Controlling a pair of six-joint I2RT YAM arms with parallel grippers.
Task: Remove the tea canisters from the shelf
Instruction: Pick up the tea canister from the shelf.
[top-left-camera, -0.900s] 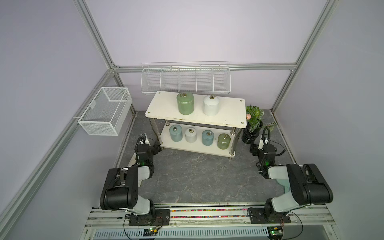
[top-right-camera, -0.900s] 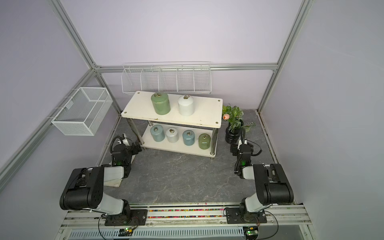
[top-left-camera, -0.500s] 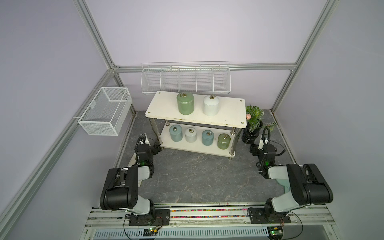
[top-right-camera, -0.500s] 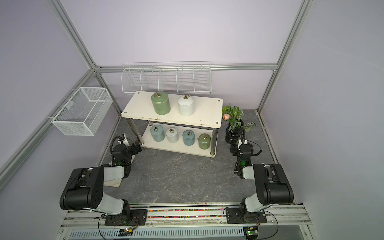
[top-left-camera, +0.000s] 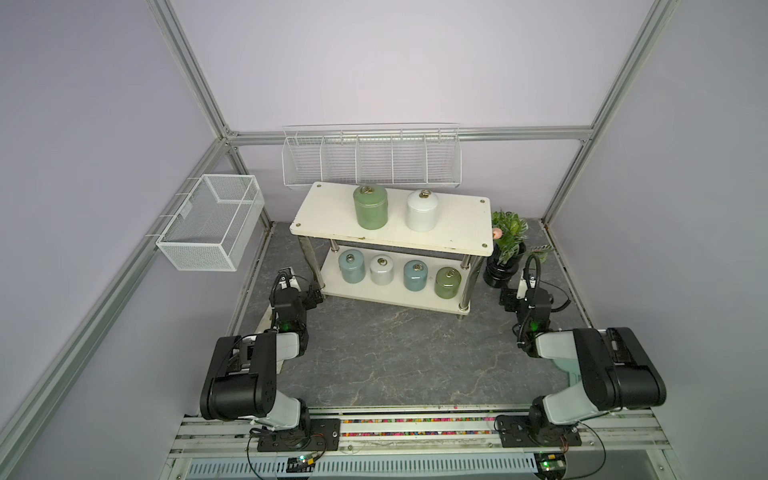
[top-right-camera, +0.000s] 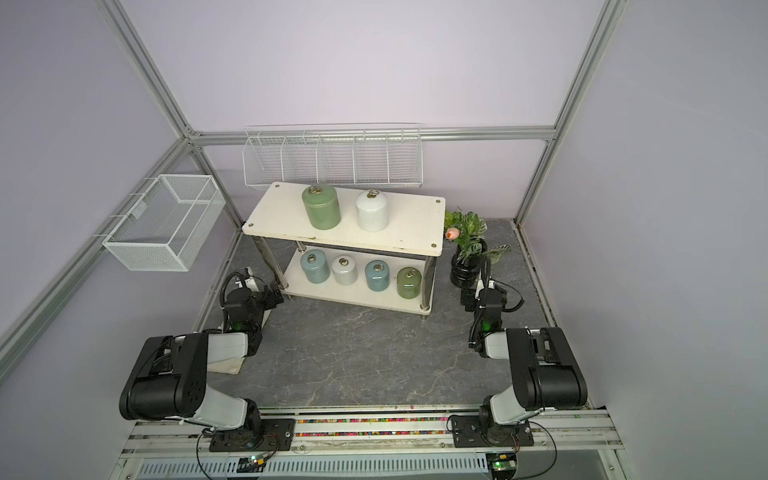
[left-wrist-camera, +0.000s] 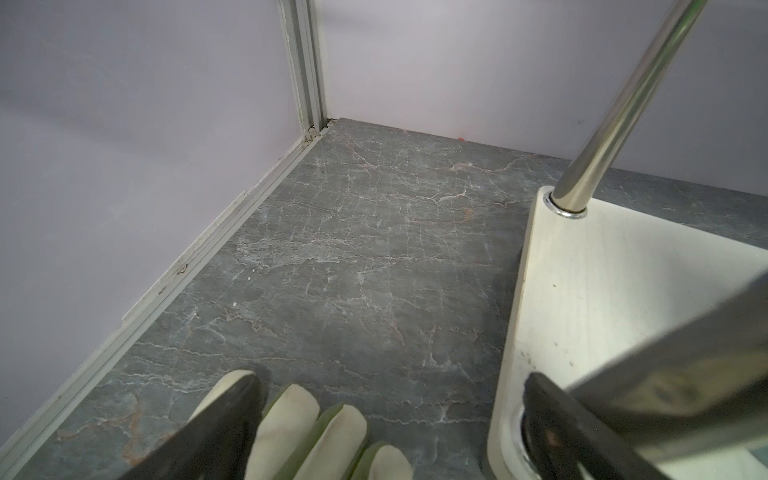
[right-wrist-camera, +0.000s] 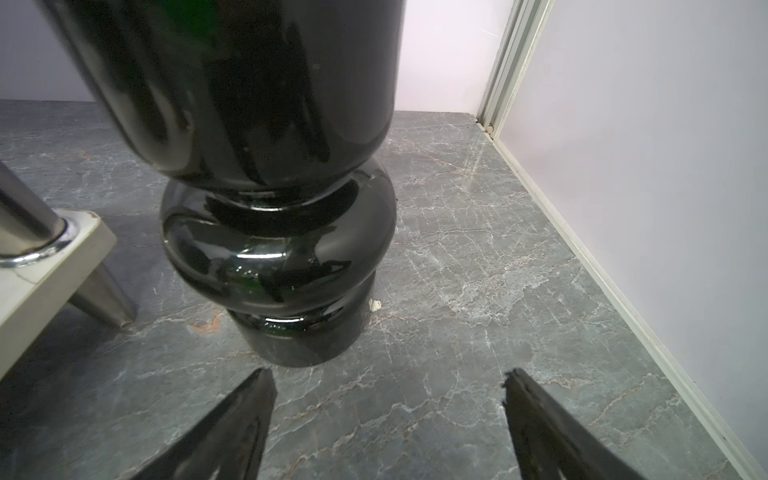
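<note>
Upper board: a green canister (top-left-camera: 370, 208) and a white canister (top-left-camera: 422, 210) stand upright side by side, not touching, on the shelf (top-left-camera: 453, 224) at mid-frame in both top views.
Lower board: four more stand in a row, left to right in the frame. They are a blue-grey canister (top-left-camera: 351, 267), a small white canister (top-left-camera: 381, 270), a second blue-grey canister (top-left-camera: 416, 275) and an olive-green canister (top-left-camera: 447, 283).
Left gripper: the left gripper (top-left-camera: 311, 296) sits low at the lower board's front left corner. In its wrist view (left-wrist-camera: 390, 380) the jaws are spread wide with nothing between them. One finger overlaps the board's corner beside a chrome post (left-wrist-camera: 623, 104).
Right gripper: the right gripper (top-left-camera: 509, 297) is right of centre. In its wrist view (right-wrist-camera: 388, 374) the jaws gape wide and empty, facing the foot of the black vase (right-wrist-camera: 274, 249). The shelf's corner shows at that frame's left edge.
Key relation: the blue-grey canister lies just right of and slightly above the left gripper in a top view, past the front left post.
Long axis: every canister stands vertical with its ring pull on top, so a sideways grip across the round body looks likely.
Nearer arm: the right arm, by judgement, for the olive-green canister, though it must first clear a post to reach it.
Progress: none has been removed yet.
</note>
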